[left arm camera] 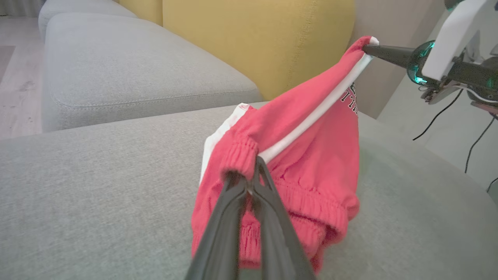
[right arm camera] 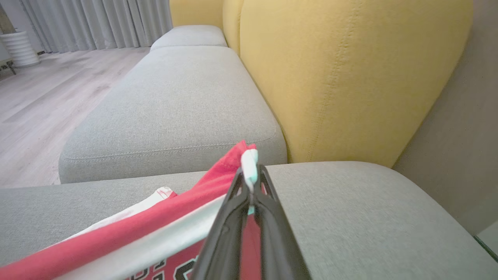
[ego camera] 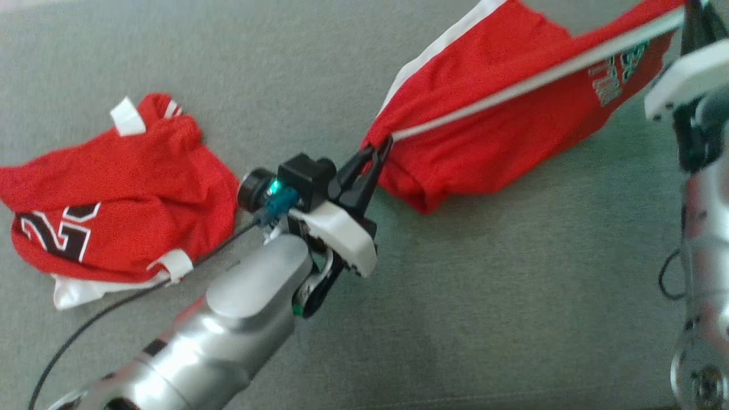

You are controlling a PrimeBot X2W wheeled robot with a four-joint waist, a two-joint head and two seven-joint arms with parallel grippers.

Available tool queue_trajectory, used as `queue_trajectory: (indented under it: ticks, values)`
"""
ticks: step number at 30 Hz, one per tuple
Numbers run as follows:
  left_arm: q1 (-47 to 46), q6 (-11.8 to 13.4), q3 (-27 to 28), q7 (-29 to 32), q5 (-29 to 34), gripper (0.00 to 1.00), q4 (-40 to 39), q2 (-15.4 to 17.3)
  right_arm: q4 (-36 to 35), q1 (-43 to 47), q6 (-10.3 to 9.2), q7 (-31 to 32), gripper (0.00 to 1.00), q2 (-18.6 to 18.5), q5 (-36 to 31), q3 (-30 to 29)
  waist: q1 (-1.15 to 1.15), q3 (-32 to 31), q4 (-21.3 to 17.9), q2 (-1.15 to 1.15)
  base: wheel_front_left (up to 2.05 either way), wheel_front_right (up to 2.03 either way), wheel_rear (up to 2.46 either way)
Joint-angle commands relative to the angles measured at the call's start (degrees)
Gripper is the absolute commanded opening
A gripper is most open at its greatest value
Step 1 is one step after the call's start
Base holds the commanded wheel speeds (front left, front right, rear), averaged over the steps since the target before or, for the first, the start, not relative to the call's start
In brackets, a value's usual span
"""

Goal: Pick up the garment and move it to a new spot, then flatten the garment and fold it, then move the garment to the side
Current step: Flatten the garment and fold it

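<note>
Garment: red shorts [ego camera: 501, 114] [left arm camera: 303, 155] [right arm camera: 155, 229] with a white side stripe are hanging stretched between my two tools over the grey sofa seat [ego camera: 455, 296] [left arm camera: 97, 194] [right arm camera: 350, 202]. The top edge is being held up while the lower folds are sagging towards the cushion, and I cannot tell whether the lowest fold is touching it.
Left tool: the left tool [ego camera: 379, 149] [left arm camera: 252, 182] is pinching the gathered elastic waistband, its fingers pressing together on the cloth just where the white stripe is ending.
Right tool: the right tool [ego camera: 692, 14] [left arm camera: 369, 48] [right arm camera: 251, 177] is clamping the far end of the same stripe at the hem corner, with a bit of white and red cloth poking out past its fingertips.
Stripe: it is running taut in a straight line from one tool to the other.
Lettering: I am seeing printed letters on the cloth near the right tool's end, too blurred to read.
Jersey: a second red piece, a jersey [ego camera: 114, 193] with a dark, white-edged number, is lying crumpled on the seat off to my left, well apart from the garment.
Surroundings: a yellow backrest [left arm camera: 253, 39] [right arm camera: 350, 77] is standing behind the seat, and pale wooden floor [right arm camera: 46, 101] and grey curtains [right arm camera: 97, 23] are showing beyond.
</note>
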Motion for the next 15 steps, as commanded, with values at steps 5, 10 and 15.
queue_trajectory:
  ticks: [5,10,15]
  values:
    - [-6.15,-0.15,3.08,-1.09,1.19,0.00,0.72,-0.80,4.14,-9.95,0.36,-1.25,0.00,0.12,-4.12,0.05,-0.01,6.78,4.52,0.00,0.00,0.00,0.00]
    - [-9.03,-0.88,2.82,-1.68,1.71,0.00,2.45,-2.52,10.61,-15.58,0.36,-1.17,0.00,-0.85,-8.08,-0.57,-0.01,9.88,7.03,0.00,0.00,0.00,0.00]
    - [-10.84,-1.39,2.14,-2.29,1.96,0.00,3.75,-3.90,15.29,-18.99,0.36,-2.11,0.00,-1.75,-11.82,-2.09,-0.01,11.89,8.92,0.00,0.00,0.00,0.00]
